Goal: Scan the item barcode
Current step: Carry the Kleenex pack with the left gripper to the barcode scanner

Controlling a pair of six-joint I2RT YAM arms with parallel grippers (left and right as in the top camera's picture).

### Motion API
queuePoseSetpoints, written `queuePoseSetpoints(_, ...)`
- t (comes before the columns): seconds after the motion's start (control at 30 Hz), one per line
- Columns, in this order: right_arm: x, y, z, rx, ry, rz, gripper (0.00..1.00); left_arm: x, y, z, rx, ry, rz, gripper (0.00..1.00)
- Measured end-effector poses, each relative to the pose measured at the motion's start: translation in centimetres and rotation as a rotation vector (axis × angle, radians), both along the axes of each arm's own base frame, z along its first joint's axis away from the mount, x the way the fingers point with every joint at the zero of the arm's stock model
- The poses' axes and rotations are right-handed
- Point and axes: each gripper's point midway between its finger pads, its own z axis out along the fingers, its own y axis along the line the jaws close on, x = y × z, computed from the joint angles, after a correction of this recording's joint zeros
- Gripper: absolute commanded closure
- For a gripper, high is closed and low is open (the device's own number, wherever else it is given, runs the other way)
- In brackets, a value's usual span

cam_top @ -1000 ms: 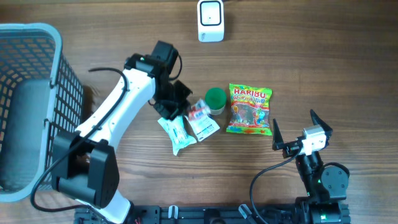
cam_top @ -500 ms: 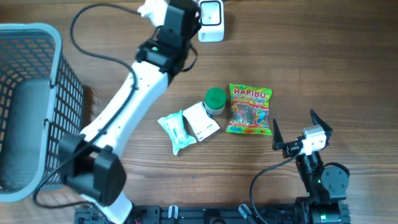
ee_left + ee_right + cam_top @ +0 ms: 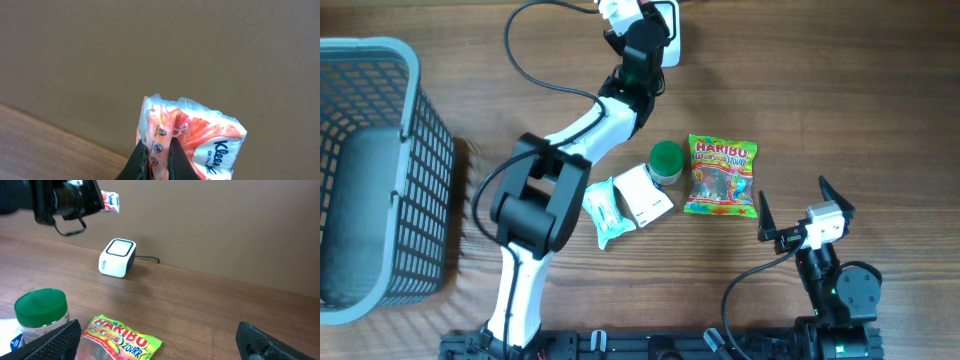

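My left gripper (image 3: 156,150) is shut on an orange and white Kleenex tissue pack (image 3: 200,132), pinching its left edge and holding it in the air. In the overhead view the left gripper (image 3: 620,18) and the pack (image 3: 616,9) are at the far edge of the table, just left of the white barcode scanner (image 3: 667,40), which the arm partly covers. The right wrist view shows the pack (image 3: 111,200) raised above and left of the scanner (image 3: 117,257). My right gripper (image 3: 792,192) stands open at the near right, empty.
A Haribo bag (image 3: 721,176), a green-lidded jar (image 3: 666,160), a white packet (image 3: 645,195) and a teal packet (image 3: 603,212) lie mid-table. A grey basket (image 3: 370,170) stands at the left. The scanner's cable runs off the far edge.
The left arm has swung from the pile in the middle up to the far edge beside the scanner, carrying the tissue pack. The right arm has not moved.
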Motion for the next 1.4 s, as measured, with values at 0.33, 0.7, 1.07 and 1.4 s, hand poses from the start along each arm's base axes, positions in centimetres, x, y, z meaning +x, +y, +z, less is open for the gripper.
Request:
queuePoseSetpoints(0.33, 0.0, 0.0, 0.0, 0.000, 0.000, 0.000, 0.00, 1.7, -1.0, -9.6, 0.201, 0.055, -0.095, 0.96)
queuePoseSetpoints(0.7, 0.0, 0.0, 0.0, 0.000, 0.000, 0.000, 0.00, 2.0, -1.3, -8.9, 0.237, 0.004, -0.134, 0.96)
queuePoseSetpoints(1.07, 0.0, 0.0, 0.0, 0.000, 0.000, 0.000, 0.00, 0.2, -3.6, -7.7, 0.495, -0.014, -0.074, 0.96)
queuePoseSetpoints(1.4, 0.0, 0.0, 0.0, 0.000, 0.000, 0.000, 0.00, -6.8, -7.4, 3.8, 0.493, -0.030, 0.109, 0.96)
